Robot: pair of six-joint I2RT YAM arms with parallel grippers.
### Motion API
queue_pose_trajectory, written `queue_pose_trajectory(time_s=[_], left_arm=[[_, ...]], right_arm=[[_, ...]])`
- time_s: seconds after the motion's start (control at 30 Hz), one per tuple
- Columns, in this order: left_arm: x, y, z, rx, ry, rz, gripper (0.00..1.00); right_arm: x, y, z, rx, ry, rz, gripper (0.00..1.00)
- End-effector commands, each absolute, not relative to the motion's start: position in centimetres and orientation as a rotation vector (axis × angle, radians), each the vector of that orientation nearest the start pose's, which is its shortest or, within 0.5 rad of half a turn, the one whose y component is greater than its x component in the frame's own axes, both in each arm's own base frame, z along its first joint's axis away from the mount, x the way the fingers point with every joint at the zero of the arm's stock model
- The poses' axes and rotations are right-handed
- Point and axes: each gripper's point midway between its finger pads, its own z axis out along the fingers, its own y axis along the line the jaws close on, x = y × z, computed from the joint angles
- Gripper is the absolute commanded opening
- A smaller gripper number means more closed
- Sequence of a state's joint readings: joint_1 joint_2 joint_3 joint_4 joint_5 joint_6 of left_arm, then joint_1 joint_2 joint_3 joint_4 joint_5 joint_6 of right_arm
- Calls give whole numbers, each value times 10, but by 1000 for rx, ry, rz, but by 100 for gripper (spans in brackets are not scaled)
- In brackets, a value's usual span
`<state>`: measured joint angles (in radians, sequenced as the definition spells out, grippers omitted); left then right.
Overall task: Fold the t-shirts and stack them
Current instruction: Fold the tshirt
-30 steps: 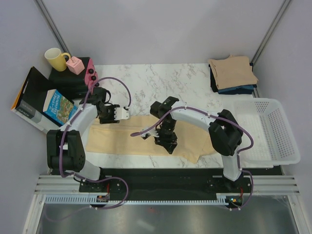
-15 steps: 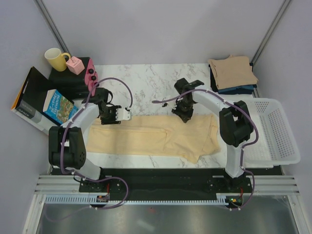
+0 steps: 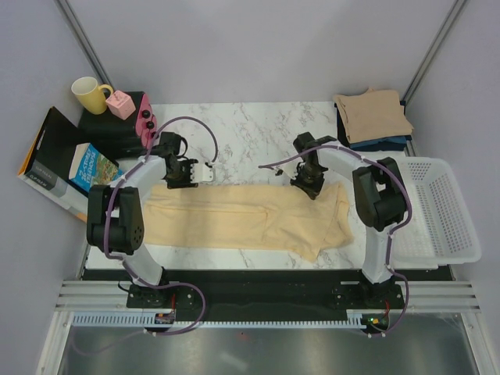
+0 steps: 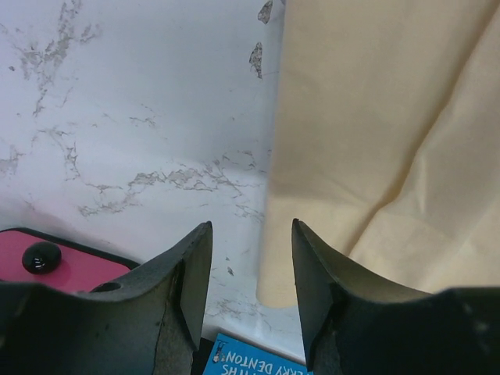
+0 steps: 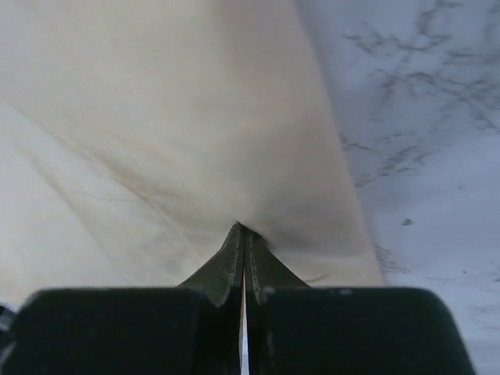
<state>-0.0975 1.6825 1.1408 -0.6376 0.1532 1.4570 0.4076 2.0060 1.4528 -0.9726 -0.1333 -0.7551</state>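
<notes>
The pale yellow t-shirt (image 3: 242,219) lay spread flat along the near part of the marble bench (image 3: 250,129). The right jaws were clenched on its far edge, near the right end. In the right wrist view the cloth was drawn up into a small peak exactly at their tips, and bare bench showed to the right of them. The left jaws stood released, with a clear gap between them, over the far left corner of the shirt, and the edge of the cloth showed inside that gap. Well beyond the right jaws, folded t-shirts (image 3: 373,117) lay in a pile, a tan one on top of dark ones. A white basket (image 3: 469,234) stood to the right of the right jaws.
</notes>
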Motion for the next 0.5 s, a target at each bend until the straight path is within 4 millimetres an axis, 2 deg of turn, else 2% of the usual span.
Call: queue_pose_trajectory(time_s=[0.0, 0.17, 0.2, 0.23, 0.3, 0.37, 0.47], left_arm=[[406, -27, 74, -2484, -2554, -372, 52], [415, -30, 74, -2474, -2552, -455, 52], [416, -30, 74, -2469, -2553, -460, 52], [419, -30, 74, -2467, -2557, -481, 52], [420, -31, 73, -2466, -2552, -486, 52], [419, -32, 71, -2465, -2549, -481, 52], [416, -35, 69, -2474, -2551, -448, 52]], right_arm=[[381, 111, 16, -1564, 2491, -103, 0], [428, 101, 14, -1492, 2442, -224, 0], [444, 101, 20, -1456, 2423, -240, 0], [449, 101, 12, -1451, 2436, -240, 0], [464, 103, 16, -1416, 2424, -247, 0], [468, 105, 12, -1412, 2421, -246, 0], [481, 95, 8, -1391, 2394, -369, 0]])
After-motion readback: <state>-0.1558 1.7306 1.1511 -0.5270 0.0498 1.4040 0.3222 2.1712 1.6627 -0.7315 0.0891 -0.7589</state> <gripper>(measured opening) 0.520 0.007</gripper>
